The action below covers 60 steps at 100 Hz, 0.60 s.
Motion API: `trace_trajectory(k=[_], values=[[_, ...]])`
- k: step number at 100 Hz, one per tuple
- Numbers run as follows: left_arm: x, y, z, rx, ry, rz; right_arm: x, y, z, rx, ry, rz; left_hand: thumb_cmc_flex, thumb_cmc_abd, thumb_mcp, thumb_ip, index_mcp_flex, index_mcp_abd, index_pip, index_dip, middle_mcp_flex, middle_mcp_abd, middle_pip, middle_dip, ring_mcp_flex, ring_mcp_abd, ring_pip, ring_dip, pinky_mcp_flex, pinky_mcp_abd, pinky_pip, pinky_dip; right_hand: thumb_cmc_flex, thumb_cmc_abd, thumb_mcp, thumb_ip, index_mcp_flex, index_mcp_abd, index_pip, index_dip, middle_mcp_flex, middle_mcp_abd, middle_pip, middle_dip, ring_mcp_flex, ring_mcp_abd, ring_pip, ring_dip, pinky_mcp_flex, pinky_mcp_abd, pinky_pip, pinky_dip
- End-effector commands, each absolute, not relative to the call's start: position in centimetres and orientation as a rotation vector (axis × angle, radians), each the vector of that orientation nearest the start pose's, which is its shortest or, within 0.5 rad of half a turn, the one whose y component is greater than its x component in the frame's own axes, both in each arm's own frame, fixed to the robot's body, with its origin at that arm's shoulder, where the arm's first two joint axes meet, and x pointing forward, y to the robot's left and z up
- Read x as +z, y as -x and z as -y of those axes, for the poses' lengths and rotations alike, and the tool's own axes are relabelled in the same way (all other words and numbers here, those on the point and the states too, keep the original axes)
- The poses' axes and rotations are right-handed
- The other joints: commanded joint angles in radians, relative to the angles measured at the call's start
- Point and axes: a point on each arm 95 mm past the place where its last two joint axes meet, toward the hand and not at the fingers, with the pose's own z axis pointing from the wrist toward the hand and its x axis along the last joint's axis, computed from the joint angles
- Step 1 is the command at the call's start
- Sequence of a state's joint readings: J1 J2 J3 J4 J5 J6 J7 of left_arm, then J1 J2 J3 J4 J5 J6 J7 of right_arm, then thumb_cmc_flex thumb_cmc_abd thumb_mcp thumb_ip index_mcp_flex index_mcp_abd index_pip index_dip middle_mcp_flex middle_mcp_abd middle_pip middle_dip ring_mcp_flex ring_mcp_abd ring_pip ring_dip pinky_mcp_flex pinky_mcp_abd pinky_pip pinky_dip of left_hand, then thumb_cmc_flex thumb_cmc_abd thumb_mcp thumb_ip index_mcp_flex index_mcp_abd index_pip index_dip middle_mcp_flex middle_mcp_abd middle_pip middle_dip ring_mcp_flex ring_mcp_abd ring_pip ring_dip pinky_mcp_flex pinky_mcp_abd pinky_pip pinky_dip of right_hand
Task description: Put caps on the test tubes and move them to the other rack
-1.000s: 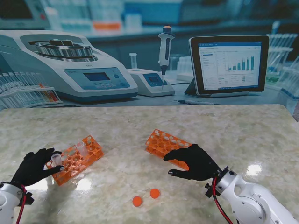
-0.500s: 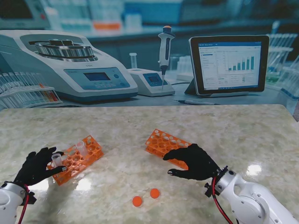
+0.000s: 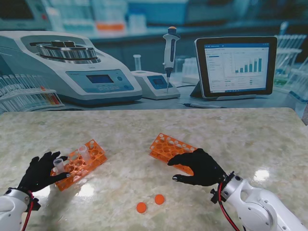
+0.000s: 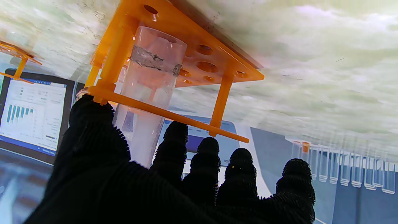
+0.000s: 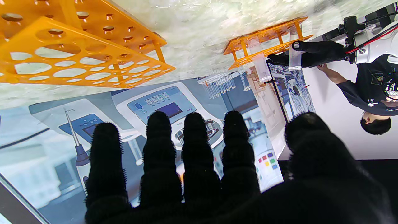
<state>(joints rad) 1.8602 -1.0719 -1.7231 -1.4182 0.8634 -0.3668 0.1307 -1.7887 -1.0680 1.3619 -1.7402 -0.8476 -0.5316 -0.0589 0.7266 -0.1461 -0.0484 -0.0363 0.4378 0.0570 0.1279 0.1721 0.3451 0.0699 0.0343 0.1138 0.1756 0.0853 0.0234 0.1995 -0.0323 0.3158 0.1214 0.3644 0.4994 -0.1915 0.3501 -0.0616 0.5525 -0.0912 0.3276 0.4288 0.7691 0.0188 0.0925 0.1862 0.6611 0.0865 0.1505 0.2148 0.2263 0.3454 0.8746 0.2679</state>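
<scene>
Left hand (image 3: 41,172) is open beside the clear plastic tube (image 3: 58,165) in the left orange rack (image 3: 79,163), likely to lift it for capping; right hand (image 3: 202,167) hovers open, empty.

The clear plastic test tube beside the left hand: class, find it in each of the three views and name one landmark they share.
Stand view: the clear plastic test tube stands in the left orange rack's near end, at the left hand.
Left wrist view: it fills the middle, held in the rack.
Right wrist view: small and distant, by the black-gloved hand.
Shared landmark: that orange rack.
</scene>
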Motion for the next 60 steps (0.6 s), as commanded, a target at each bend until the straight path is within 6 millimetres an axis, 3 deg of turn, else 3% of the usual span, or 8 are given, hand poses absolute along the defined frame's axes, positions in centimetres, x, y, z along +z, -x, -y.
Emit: trace_trajectory(k=[1,19,40,44,60], values=[[-38.9,-31.5,-20.11,-1.365,1.492,-1.295,-31.44,-32.65,-0.51,2.003,-1.062,-1.639,0.086,0.001,0.033,0.003,0.026,-0.039,0.023,0.001,-0.037,-0.045,0.001,-0.019,-0.038,-0.029,-0.014,-0.011,-0.015,-0.032,-0.055,-0.034,0.005,0.031,-0.019,0.028,-0.019,-0.005,-0.004,0.01,-0.008,0.0,0.002,0.007,-0.026,0.006,-0.032,0.002,-0.016,-0.009,-0.014,0.014],[-39.15,-31.46,-19.94,-1.361,1.503,-1.299,-31.41,-32.57,-0.57,2.004,-1.061,-1.64,0.108,0.019,0.036,0.004,0.042,-0.096,0.046,0.007,-0.038,-0.069,0.008,-0.016,-0.039,-0.037,-0.014,-0.012,-0.021,-0.039,-0.056,-0.033,0.005,0.032,-0.02,0.029,-0.019,-0.004,-0.004,0.01,-0.007,-0.001,0.002,0.007,-0.026,0.006,-0.032,0.002,-0.016,-0.01,-0.014,0.014],[-39.34,-31.44,-19.7,-1.364,1.523,-1.298,-31.39,-32.5,-0.64,2.004,-1.062,-1.641,0.157,0.069,0.033,0.004,0.095,-0.219,0.13,0.036,-0.04,-0.092,0.022,-0.008,-0.042,-0.056,-0.012,-0.012,-0.031,-0.054,-0.061,-0.031,0.007,0.033,-0.02,0.029,-0.019,-0.004,-0.004,0.01,-0.009,0.0,0.001,0.007,-0.025,0.008,-0.032,0.002,-0.017,-0.01,-0.014,0.013],[-39.37,-31.45,-19.66,-1.365,1.526,-1.298,-31.39,-32.5,-0.64,2.004,-1.062,-1.641,0.17,0.077,0.029,0.002,0.11,-0.243,0.157,0.048,-0.037,-0.13,0.03,-0.004,-0.043,-0.06,-0.011,-0.011,-0.032,-0.056,-0.062,-0.03,0.006,0.034,-0.02,0.029,-0.018,-0.003,-0.003,0.01,-0.008,-0.001,0.002,0.007,-0.027,0.004,-0.033,0.001,-0.017,-0.01,-0.014,0.013],[-39.45,-31.56,-19.56,-1.371,1.534,-1.3,-31.39,-32.5,-0.64,2.004,-1.062,-1.641,0.246,0.11,0.023,-0.007,0.173,-0.31,0.225,0.095,-0.028,-0.154,0.048,0.008,-0.031,-0.073,-0.005,-0.007,-0.022,-0.063,-0.052,-0.019,0.006,0.035,-0.021,0.029,-0.017,-0.004,-0.003,0.01,-0.008,-0.001,0.002,0.007,-0.027,0.005,-0.033,0.001,-0.018,-0.011,-0.015,0.013]])
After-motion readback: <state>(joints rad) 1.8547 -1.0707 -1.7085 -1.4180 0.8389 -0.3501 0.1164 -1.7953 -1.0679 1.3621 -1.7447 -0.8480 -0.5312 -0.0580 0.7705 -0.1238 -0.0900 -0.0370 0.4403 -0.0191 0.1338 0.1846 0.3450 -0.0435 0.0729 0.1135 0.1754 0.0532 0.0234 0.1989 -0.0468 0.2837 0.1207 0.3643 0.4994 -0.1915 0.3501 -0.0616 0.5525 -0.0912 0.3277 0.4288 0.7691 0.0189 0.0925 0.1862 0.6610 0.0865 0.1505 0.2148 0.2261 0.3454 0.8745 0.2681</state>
